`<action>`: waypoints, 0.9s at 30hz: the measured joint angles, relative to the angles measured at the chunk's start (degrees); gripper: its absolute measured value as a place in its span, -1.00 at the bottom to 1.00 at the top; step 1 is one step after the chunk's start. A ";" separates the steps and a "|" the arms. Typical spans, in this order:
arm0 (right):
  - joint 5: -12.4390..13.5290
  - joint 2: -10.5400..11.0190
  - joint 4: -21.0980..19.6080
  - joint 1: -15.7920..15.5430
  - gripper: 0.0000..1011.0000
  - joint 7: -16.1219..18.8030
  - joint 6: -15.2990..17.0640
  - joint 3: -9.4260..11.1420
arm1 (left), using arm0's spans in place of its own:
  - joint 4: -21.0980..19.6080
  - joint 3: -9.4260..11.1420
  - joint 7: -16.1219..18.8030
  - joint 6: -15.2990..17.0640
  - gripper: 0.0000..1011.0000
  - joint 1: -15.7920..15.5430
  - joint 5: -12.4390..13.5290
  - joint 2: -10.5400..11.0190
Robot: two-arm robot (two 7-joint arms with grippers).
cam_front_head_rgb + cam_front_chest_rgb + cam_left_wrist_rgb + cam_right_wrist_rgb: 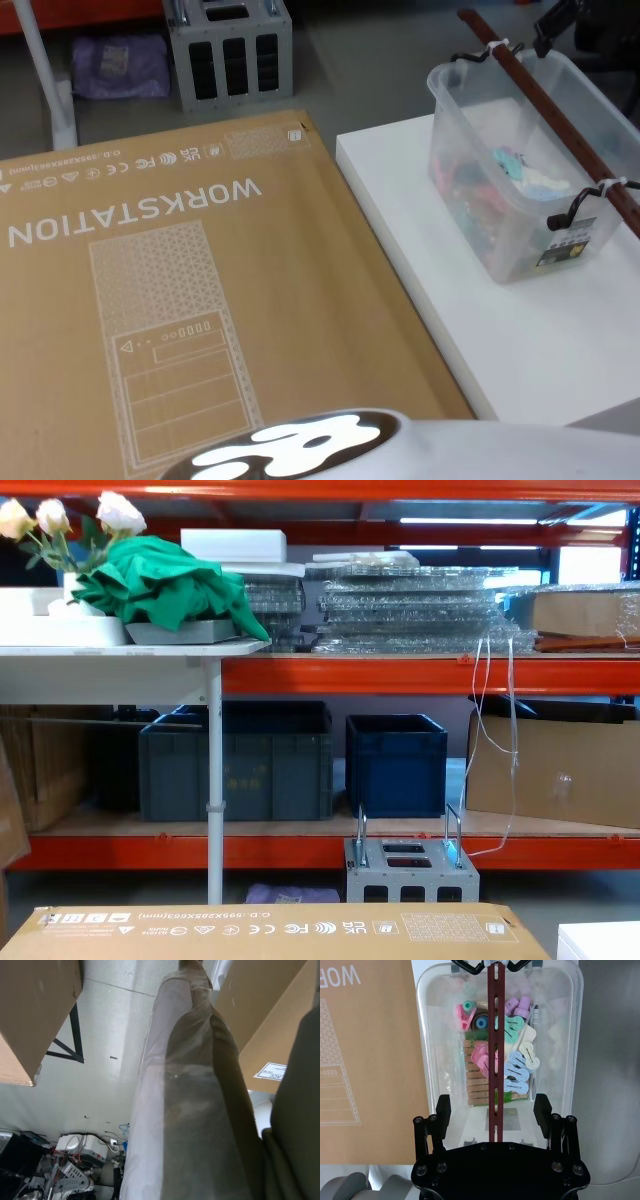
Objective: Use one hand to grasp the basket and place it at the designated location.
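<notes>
The right gripper sits closest to the lens in the right wrist view. Its black body covers the lower edge. Its two fingers are spread wide, one on each side of the handle and clear of it, gripping nothing.

Count:
- One basket.
- One handle, a reddish-brown slotted bar running the length of the basket.
- Two white zip ties, one at each end of the bar.
- Two black hooks, one under each tie.

Location: the basket stands on the white table, toward its far right, beside the cardboard box (printed "WORKSTATION").

Hidden or unclear:
- The head view's right edge cuts off one end of the bar.
- The near end of the bar passes behind the gripper body.
- In the left wrist view, a film-wrapped shape close to the lens cannot be identified.

Appearance: frosted-clear walls and a thick rim. Inside is a loose heap of pastel pegs in pink, green, blue and lilac, lying over a row of wooden pegs.
</notes>
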 joint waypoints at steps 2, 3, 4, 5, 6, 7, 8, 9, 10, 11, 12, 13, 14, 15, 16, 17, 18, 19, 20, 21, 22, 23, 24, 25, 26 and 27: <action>0.00 0.00 0.00 0.00 0.98 0.00 0.00 0.00 | 0.00 0.00 0.00 0.00 -1.00 0.00 0.00 0.00; 0.00 0.00 0.00 0.00 0.98 0.00 0.00 0.00 | 0.00 0.00 0.00 0.00 -1.00 0.00 0.00 0.00; 0.00 0.00 0.00 0.00 0.98 0.00 0.00 0.00 | 0.00 0.00 0.00 0.00 -1.00 0.00 0.00 0.00; 0.00 0.00 0.00 0.00 0.98 0.00 0.00 0.00 | 0.00 0.00 0.00 0.00 -1.00 0.00 0.00 0.00; 0.00 0.00 0.00 0.00 0.98 0.00 0.00 0.00 | 0.00 0.00 0.00 0.00 -1.00 0.00 0.00 0.00; 0.00 0.00 0.00 0.00 0.98 0.00 0.00 0.00 | 0.00 0.00 0.00 0.00 -1.00 0.00 0.00 0.00; 0.00 0.00 0.00 0.00 0.98 0.00 0.00 0.00 | 0.00 0.00 0.00 0.00 -1.00 0.00 0.00 0.00; 0.00 0.00 0.00 0.00 0.98 0.00 0.00 0.00 | 0.00 0.00 0.00 0.00 -1.00 0.00 0.00 0.00; -0.01 0.00 0.00 0.00 0.98 0.00 0.00 0.00 | 0.00 0.00 0.00 0.00 -1.00 0.00 0.00 0.00; -0.02 -0.01 0.00 -0.01 0.98 0.00 0.02 0.00 | 0.00 0.00 0.00 0.00 -1.00 0.00 0.00 0.00; -0.02 -0.02 0.00 -0.04 0.98 0.00 0.02 0.00 | 0.00 0.00 0.00 0.00 -1.00 0.00 0.00 0.00; -0.03 -0.02 0.00 -0.07 0.98 0.00 0.03 0.00 | 0.00 0.00 0.00 0.00 -1.00 0.00 0.00 0.00; -0.04 -0.07 0.04 -0.16 0.98 0.00 0.06 -0.06 | 0.00 0.00 0.00 0.00 -1.00 0.00 0.00 0.00; -0.04 -0.15 0.16 -0.25 0.98 0.00 0.06 -0.12 | 0.00 0.00 0.00 0.00 -1.00 0.00 0.00 0.00; -0.04 -0.23 0.28 -0.34 0.98 0.00 0.07 -0.18 | 0.00 0.00 0.00 0.00 -1.00 0.00 0.00 0.00; -0.04 -0.38 0.49 -0.48 0.98 0.04 0.10 -0.31 | 0.00 0.00 0.00 0.00 -1.00 0.00 0.00 0.00; -0.04 -0.47 0.61 -0.55 0.98 0.06 0.12 -0.38 | 0.00 0.00 0.00 0.00 -1.00 0.00 0.00 0.00; -0.04 -0.53 0.69 -0.59 0.98 0.08 0.14 -0.43 | 0.00 0.00 0.00 0.00 -1.00 0.00 0.00 0.00; -0.05 -0.61 0.82 -0.66 0.98 0.12 0.19 -0.54 | 0.00 0.00 0.00 0.00 -1.00 0.00 0.00 0.00; -0.05 -0.67 0.90 -0.70 0.98 0.14 0.19 -0.59 | 0.00 0.00 0.00 0.00 -1.00 0.00 0.00 0.00; -0.05 -0.75 1.01 -0.75 0.98 0.17 0.19 -0.66 | 0.00 0.00 0.00 0.00 -1.00 0.00 0.00 0.00; -0.06 -1.00 1.26 -0.91 0.98 0.27 0.17 -0.86 | 0.00 0.00 0.00 0.00 -1.00 0.00 0.00 0.00; -0.06 -1.10 1.35 -0.95 0.98 0.32 0.14 -0.94 | 0.00 0.00 0.00 0.00 -1.00 0.00 0.00 0.00; -0.06 -1.18 1.42 -0.99 0.98 0.35 0.12 -1.00 | 0.00 0.00 0.00 0.00 -1.00 0.00 0.00 0.00; -0.06 -1.30 1.56 -1.05 0.98 0.39 0.07 -1.11 | 0.00 0.00 0.00 0.00 -1.00 0.00 0.00 0.00; -0.06 -1.39 1.69 -1.06 0.98 0.41 0.03 -1.19 | 0.01 0.00 0.00 0.00 -1.00 0.00 0.00 0.00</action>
